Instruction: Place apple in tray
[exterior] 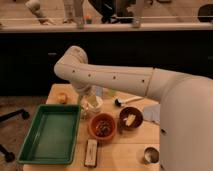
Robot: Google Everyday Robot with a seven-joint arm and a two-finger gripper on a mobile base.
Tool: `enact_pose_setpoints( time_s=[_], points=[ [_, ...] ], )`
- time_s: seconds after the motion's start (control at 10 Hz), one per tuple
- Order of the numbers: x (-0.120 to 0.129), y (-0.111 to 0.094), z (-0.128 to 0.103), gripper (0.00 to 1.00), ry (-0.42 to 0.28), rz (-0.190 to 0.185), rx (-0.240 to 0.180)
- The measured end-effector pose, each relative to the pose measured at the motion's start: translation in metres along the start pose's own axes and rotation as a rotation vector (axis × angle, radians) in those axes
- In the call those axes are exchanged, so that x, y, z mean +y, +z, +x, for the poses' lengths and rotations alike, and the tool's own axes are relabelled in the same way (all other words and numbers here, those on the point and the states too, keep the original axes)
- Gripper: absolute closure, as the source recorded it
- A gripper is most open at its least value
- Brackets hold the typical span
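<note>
Tool point(87, 103) near apple point(61, 97), apple outside tray point(47, 136)

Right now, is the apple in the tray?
Out: the apple sits on the table behind the tray; the hand hangs right of it.

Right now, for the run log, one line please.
apple: on table beyond tray | tray: no apple inside | hand: high by tray's far corner

I see the apple point(61, 97): small, round, orange-yellow, sitting just beyond the tray's far rim, outside it. The tray point(50, 134) is a big green rectangle with a raised rim, lying flat at front-left. My gripper point(90, 103) hangs right of the apple, by the tray's far right corner.
</note>
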Motion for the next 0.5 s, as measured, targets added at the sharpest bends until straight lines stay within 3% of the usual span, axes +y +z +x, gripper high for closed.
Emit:
enact_pose_setpoints(
  time_s=[0.5],
  points=[
    [-0.0002,0.0004,0.0006,0.2,-0.003,-0.003,0.004]
  ],
)
